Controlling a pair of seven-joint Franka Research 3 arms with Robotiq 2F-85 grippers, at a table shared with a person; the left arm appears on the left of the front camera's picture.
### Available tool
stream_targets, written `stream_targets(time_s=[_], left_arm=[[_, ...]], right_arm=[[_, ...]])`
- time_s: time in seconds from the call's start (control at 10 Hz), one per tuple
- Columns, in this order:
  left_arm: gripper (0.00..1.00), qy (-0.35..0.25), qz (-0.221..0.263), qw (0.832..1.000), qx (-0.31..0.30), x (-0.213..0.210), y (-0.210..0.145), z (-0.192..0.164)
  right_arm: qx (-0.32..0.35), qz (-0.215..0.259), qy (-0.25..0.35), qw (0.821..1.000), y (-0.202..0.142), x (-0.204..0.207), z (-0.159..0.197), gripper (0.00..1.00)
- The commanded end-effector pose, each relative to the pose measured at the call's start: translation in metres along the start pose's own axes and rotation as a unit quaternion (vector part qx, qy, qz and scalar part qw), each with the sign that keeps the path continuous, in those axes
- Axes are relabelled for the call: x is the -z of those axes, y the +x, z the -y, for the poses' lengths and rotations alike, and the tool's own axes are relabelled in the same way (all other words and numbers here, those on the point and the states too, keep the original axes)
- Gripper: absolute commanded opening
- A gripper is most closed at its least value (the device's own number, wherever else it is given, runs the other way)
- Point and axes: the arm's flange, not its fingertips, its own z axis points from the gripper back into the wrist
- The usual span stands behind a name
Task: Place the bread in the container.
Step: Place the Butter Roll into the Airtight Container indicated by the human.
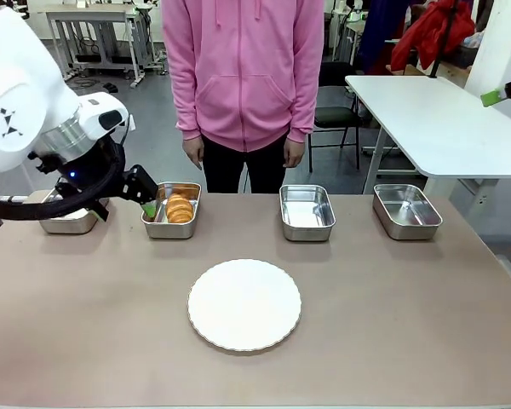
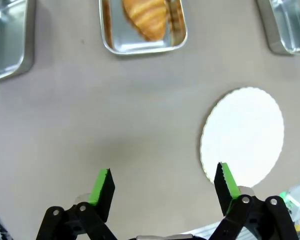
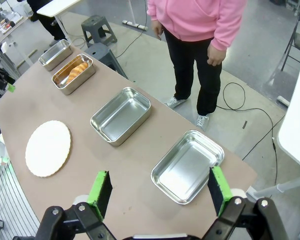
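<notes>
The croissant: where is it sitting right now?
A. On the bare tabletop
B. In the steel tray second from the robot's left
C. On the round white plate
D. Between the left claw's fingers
B. The croissant lies inside the second tray from the robot's left, while the white plate is bare and the left claw stands open with nothing in it.

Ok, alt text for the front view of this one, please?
A golden croissant lies in the second steel tray from the left of four trays along the table's far edge, with the left gripper open and empty beside it. A round white plate sits mid-table, and a person in a pink hoodie stands behind.
</notes>
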Motion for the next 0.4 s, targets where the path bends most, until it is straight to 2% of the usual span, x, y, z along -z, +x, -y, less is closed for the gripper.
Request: stream_targets(time_s=[0.0,0.1,0.2,0.3], left_arm=[[1.0,-0.013,0.013,1.0,-0.01,0.0036,-0.0092,-0.0004],[1.0,-0.029,-0.007,0.999,0.012,0.0089,-0.0045,-0.006],[1.0,-0.002,0.001,1.0,0.0,0.0006,-0.0059,0.0001],[1.0,-0.002,0.001,1.0,0.0,0.0006,-0.0059,0.0001]], right_arm=[[-0.001,0.006,0.003,1.0,0.0,0.0008,-0.0013,1.0],[-0.001,0.006,0.003,1.0,0.0,0.0008,-0.0013,1.0],[-0.001,0.006,0.003,1.0,0.0,0.0008,-0.0013,1.0],[-0.001,0.006,0.003,1.0,0.0,0.0008,-0.0013,1.0]])
